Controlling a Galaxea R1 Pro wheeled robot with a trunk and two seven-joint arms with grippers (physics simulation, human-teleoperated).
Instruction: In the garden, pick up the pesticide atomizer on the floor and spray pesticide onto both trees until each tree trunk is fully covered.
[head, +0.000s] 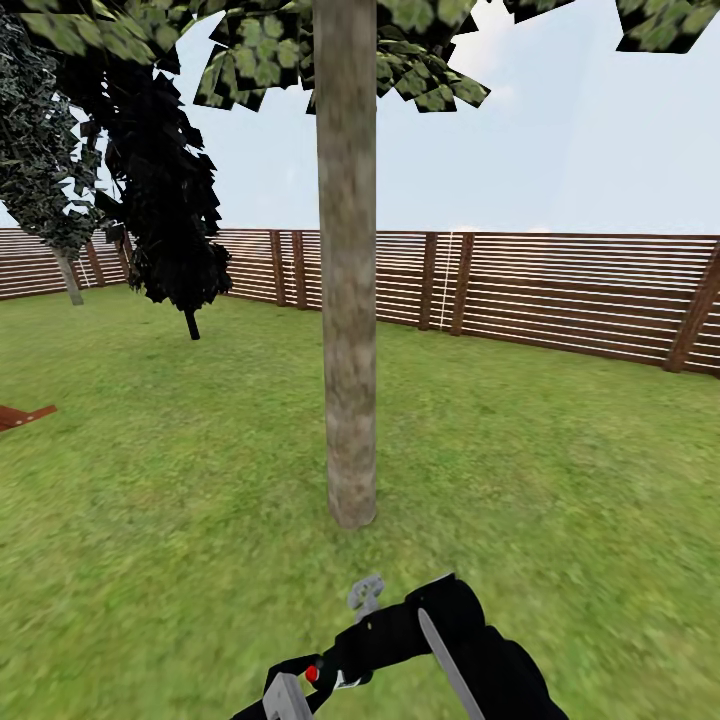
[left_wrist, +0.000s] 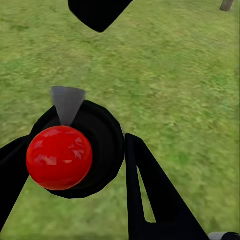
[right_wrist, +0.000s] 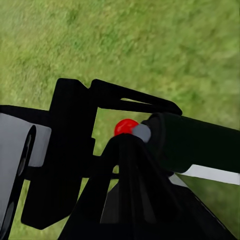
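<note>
The tree trunk is seen at frame centre on the grass. At bottom centre, the pesticide atomizer is clamped in the left claw; the right claw's state cannot be told.

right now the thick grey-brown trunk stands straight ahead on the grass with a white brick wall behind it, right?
Not quite. The thick grey-brown trunk does stand straight ahead on the grass, but the head view shows a brown fence of horizontal wooden slats behind it, not a white brick wall.
</note>
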